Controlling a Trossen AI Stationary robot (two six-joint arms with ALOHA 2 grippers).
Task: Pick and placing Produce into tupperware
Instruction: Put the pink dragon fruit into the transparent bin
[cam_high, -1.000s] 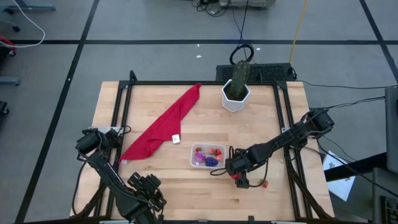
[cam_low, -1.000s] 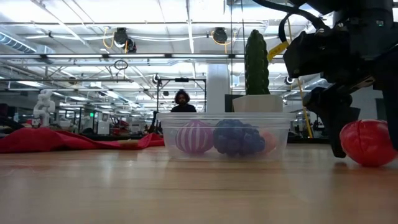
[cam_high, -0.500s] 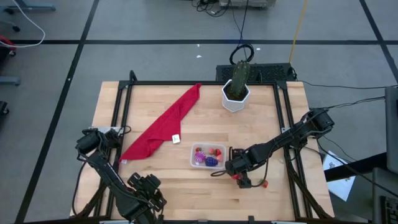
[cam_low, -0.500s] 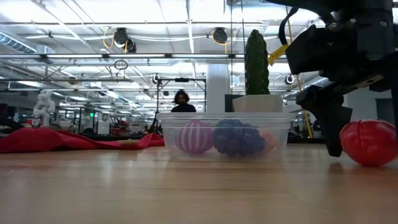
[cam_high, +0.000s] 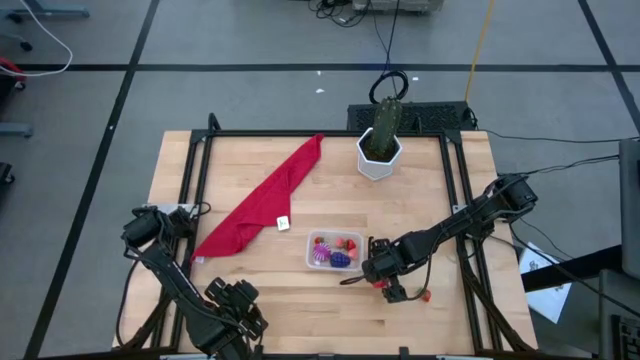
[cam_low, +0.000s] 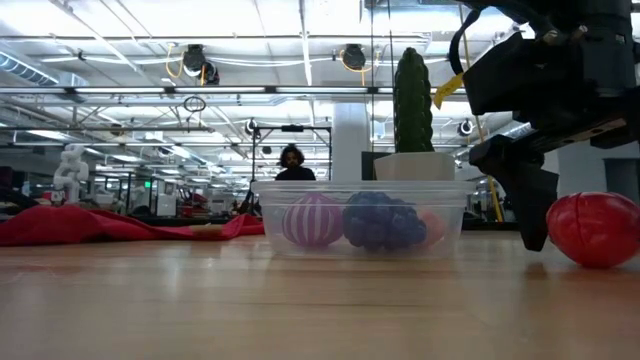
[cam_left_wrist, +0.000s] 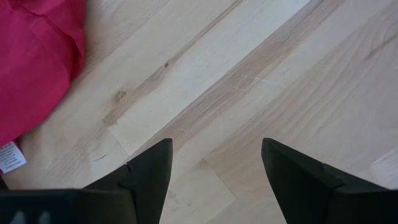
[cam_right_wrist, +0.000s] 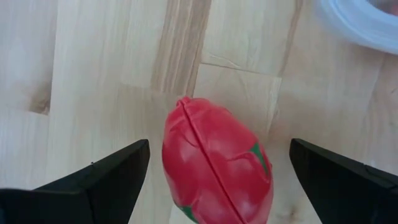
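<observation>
The clear tupperware (cam_high: 312, 243) (cam_low: 270, 215) stands near the table's middle and holds a pink striped piece (cam_low: 312, 220), a purple bunch (cam_low: 380, 222) and a red piece (cam_high: 350, 243). Two red toy produce (cam_right_wrist: 214, 165) (cam_low: 597, 228) pieces lie on the wood to the right of it. My right gripper (cam_right_wrist: 217, 155) (cam_high: 398, 290) hangs open over the left red piece, a finger on either side with a gap to each. In the low view one finger (cam_low: 530, 200) stands just left of the piece. My left gripper (cam_left_wrist: 214, 168) (cam_high: 235, 300) waits open at the near left corner.
A long red cloth (cam_high: 265, 205) lies slantwise on the table's left half; its edge shows in the left wrist view (cam_left_wrist: 37, 62). A white pot with a green cactus (cam_high: 380, 145) stands at the far edge. Bare wood lies between cloth and pot.
In the low view my right gripper's visible finger has moved a little toward the table's left, off the red piece's left edge, and now stands beside it. The red pieces and the tupperware have stayed where they were.
</observation>
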